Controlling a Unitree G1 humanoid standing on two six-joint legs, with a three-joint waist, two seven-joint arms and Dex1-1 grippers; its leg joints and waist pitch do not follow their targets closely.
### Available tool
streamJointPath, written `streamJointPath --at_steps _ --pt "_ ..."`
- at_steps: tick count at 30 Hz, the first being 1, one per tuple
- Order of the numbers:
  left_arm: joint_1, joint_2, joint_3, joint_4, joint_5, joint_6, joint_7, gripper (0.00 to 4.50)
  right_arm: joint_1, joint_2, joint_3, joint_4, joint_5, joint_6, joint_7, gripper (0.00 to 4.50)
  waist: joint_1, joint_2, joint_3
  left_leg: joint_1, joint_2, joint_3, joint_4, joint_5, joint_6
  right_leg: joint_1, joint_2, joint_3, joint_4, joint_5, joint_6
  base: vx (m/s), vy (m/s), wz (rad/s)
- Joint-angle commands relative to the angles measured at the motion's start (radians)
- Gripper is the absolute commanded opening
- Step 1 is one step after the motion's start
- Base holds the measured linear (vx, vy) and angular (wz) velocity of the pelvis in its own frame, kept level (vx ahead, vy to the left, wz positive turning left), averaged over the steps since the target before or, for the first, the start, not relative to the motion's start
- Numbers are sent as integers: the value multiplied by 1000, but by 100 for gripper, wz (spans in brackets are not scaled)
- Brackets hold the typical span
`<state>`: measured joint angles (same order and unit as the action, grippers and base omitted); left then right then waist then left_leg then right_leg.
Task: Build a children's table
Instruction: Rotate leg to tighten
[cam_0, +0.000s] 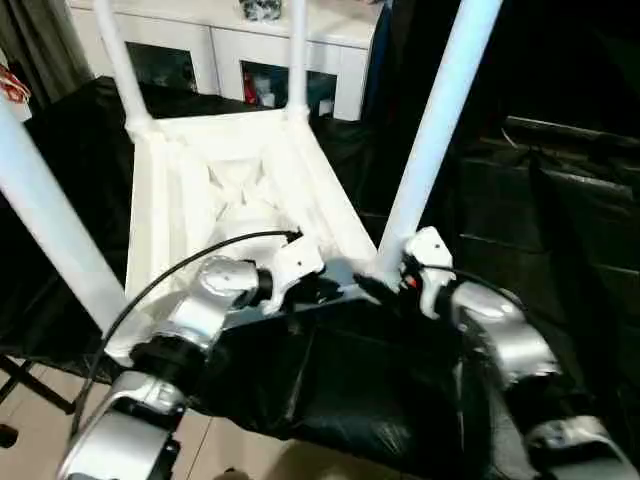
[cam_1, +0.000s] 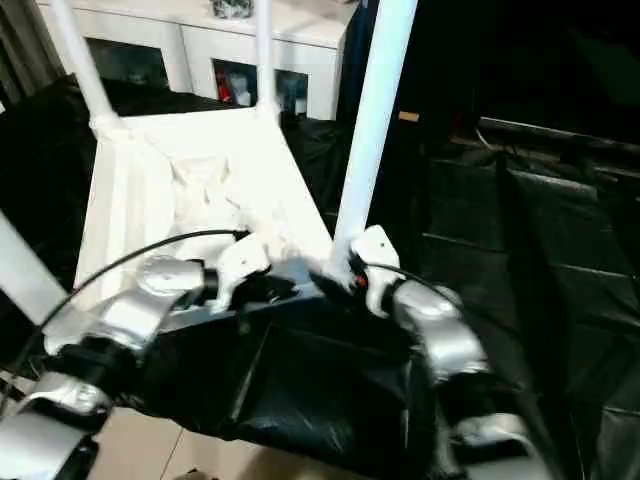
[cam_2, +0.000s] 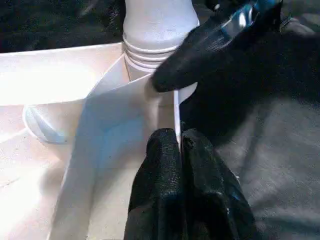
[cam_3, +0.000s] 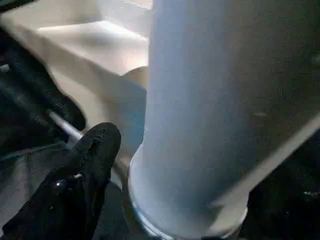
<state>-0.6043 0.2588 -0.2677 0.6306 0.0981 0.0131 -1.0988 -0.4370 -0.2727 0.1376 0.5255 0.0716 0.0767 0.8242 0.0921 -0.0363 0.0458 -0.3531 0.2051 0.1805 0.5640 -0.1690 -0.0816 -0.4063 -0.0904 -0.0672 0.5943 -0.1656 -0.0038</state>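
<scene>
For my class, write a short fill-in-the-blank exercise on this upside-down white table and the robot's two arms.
1. The table top lies with its ribbed underside facing ____.
2. The number of legs standing in its corner sockets is ____.
3. The left gripper has its jaws shut on the table's thin ____.
4. The right gripper is at the base of the near right leg, whose colour is ____.

Missing words: up; four; rim; white

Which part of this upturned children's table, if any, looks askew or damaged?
Nothing stands out. The tabletop lies underside up on the black sheet with a leg rising from each corner; none looks cracked or loose. The left gripper pinches the tabletop's rim.
</scene>
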Motion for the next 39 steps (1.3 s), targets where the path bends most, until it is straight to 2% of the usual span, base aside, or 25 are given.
streamJointPath --at_steps 1,4,7,9,11,12,20,25,28,31,34,36,37,39 --pt "0 1 -52 -30 -24 -27 -101 0 30 -30 93 -68 22 18 165 381 3 -6 -60 3 23 0 -58 -237 56 51 -48 41 -64 -201 -204 0 0 0" --pt "1 24 -52 -39 -40 -28 -150 0 49 -68 112 -110 42 29 253 381 12 -5 -58 2 27 2 -58 -237 63 52 -48 40 -63 -210 -206 0 0 0" --pt "-2 52 -49 -37 -53 -33 -195 0 71 -105 134 -163 65 66 335 381 19 -6 -55 6 28 1 -60 -266 50 47 -50 40 -67 -259 -204 0 0 0" --pt "-2 76 -45 -39 -67 -36 -240 0 87 -130 148 -204 83 94 386 367 26 -7 -54 7 30 1 -63 -285 43 46 -50 41 -69 -299 -186 0 0 0" --pt "-2 81 -44 -41 -70 -36 -250 0 90 -135 150 -212 86 102 395 356 26 -6 -55 7 31 -1 -64 -289 34 44 -52 41 -70 -306 -186 0 0 0" --pt "-1 89 -43 -41 -74 -38 -262 0 95 -140 151 -224 89 108 403 346 25 -9 -55 6 30 -1 -64 -290 30 44 -52 41 -70 -311 -183 0 0 0" --pt "1 108 -43 -40 -86 -42 -291 0 114 -149 155 -269 97 136 420 286 27 -10 -57 5 29 -1 -62 -254 28 47 -51 41 -63 -253 -193 0 0 0" --pt "6 99 -39 -40 -85 -40 -270 0 122 -143 153 -276 98 141 407 277 28 -10 -57 5 29 -1 -62 -256 27 47 -53 41 -63 -257 -194 0 0 0" --pt "4 65 -31 -30 -71 -27 -187 0 128 -93 123 -247 90 134 309 276 28 -10 -55 7 29 -1 -63 -275 20 45 -53 41 -67 -284 -187 0 0 0" --pt "-3 33 -31 -21 -49 -5 -113 0 127 -47 101 -216 73 128 214 274 21 -15 -50 7 27 -6 -68 -325 -1 42 -55 40 -78 -381 -157 0 0 0" --pt "-16 -38 -32 -11 -26 33 1 0 107 41 62 -136 22 126 3 274 10 -14 -46 12 25 -11 -71 -367 -22 33 -59 38 -91 -493 -121 0 0 0" --pt "-24 -81 -40 -7 -10 52 59 0 87 100 36 -94 10 138 -116 274 -7 -17 -46 9 21 -21 -72 -403 -38 35 -59 28 -100 -579 -82 0 0 0" --pt "-28 -105 -46 -7 -2 65 87 0 74 134 20 -73 6 154 -182 274 -13 -18 -47 6 19 -22 -72 -407 -32 37 -59 27 -105 -591 -68 0 0 0" --pt "-32 -134 -52 -6 6 81 125 0 55 172 3 -44 -4 163 -265 273 -18 -17 -48 6 18 -23 -71 -408 -27 33 -60 27 -109 -590 -67 0 0 0"
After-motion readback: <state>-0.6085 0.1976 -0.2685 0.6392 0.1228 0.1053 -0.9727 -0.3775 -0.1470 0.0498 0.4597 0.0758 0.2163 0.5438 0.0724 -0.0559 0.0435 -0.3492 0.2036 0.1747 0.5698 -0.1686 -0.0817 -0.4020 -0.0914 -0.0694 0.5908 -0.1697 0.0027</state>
